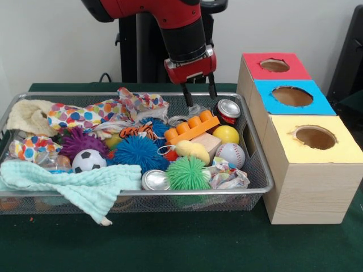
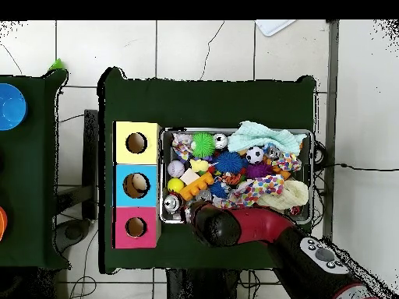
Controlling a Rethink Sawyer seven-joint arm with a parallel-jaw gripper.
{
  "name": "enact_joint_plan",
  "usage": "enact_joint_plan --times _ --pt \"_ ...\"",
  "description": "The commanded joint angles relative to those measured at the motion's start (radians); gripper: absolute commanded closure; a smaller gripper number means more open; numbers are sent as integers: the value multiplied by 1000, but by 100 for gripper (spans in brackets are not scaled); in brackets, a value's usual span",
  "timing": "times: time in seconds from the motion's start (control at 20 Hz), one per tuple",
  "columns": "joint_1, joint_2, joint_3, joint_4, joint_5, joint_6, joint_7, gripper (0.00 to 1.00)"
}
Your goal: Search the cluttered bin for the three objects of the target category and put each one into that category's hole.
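text: none legible | labels/brands: none readable on cans, toys, box | numbers/signs: none in either view

Wire bin (image 1: 258,170) on green cloth, packed with clutter: balls, cans, cloths. Right of it, touching, a wooden box (image 1: 306,187) with three round holes (red far, blue middle, yellow near).
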State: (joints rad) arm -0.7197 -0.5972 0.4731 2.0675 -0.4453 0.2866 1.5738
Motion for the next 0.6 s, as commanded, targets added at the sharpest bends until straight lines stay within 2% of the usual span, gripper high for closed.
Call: enact_joint_plan --times 0.05,0.6 --pt "-8 19 20 -49 -25 82 3 0" --pt "19 61 -25 -50 -49 30 37 0"
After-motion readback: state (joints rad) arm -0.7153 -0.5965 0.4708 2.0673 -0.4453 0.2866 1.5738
